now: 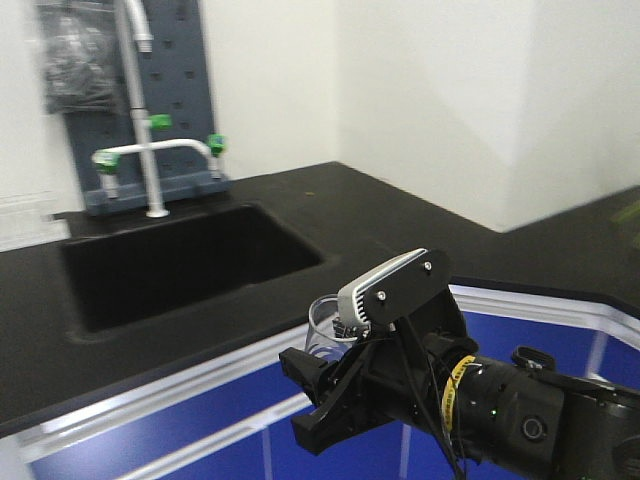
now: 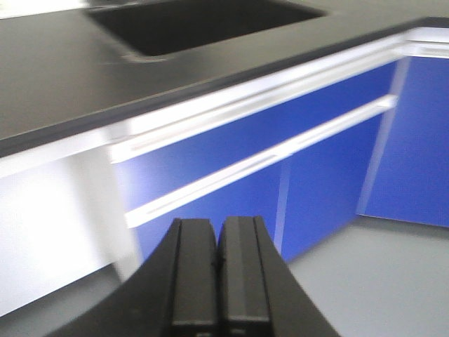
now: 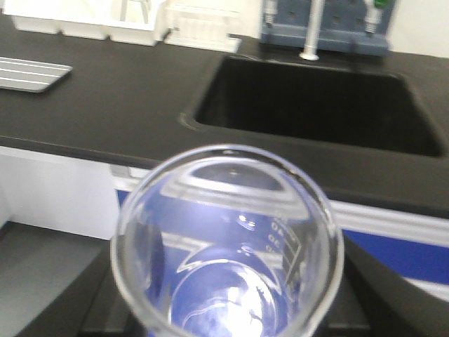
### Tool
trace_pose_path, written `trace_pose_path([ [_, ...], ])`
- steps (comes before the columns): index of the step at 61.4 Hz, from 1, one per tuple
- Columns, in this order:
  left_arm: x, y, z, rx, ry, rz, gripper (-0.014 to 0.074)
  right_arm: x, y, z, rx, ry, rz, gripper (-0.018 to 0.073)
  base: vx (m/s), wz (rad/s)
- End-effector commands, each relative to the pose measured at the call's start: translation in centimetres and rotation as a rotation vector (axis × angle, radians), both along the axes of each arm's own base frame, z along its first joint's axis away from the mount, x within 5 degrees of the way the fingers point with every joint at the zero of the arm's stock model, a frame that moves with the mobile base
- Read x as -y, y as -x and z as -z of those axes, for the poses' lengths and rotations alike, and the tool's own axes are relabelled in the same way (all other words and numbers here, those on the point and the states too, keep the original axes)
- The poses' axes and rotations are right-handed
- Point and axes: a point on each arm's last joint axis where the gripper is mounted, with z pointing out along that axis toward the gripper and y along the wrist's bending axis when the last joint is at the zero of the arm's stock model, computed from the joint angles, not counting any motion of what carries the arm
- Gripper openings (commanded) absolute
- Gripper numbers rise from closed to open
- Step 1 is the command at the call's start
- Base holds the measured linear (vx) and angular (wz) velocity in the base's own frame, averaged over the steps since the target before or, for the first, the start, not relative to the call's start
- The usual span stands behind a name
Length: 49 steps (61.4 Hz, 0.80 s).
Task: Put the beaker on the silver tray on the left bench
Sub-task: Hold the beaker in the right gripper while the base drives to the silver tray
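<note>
In front of the sink point(image 1: 190, 262), off its near right corner, the right gripper point(image 1: 310, 398) holds the clear beaker point(image 1: 322, 322) upright, over the blue cabinet fronts point(image 1: 180, 440). Behind the sink a white tap point(image 1: 150, 150) with green handles stands against a grey pegboard point(image 1: 175, 90).

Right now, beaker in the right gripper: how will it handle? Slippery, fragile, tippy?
The beaker is clear glass, so probably fragile and slick against the right gripper. It looks empty, so likely light. Round-walled, it would probably roll if laid down.
</note>
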Motion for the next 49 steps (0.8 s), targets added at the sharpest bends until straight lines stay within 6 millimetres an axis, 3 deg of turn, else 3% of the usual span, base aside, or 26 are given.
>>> trace_pose_path([
  [1, -0.01, -0.19, -0.09, 0.066, 0.005, -0.001, 0.0001, 0.04, 0.57, -2.57, 0.07, -0.071, -0.033, -0.0011, 0.19, 0.72],
  [49, -0.01, -0.19, -0.09, 0.066, 0.005, -0.001, 0.0001, 0.04, 0.57, -2.57, 0.07, -0.071, -0.033, -0.0011, 0.2, 0.73],
])
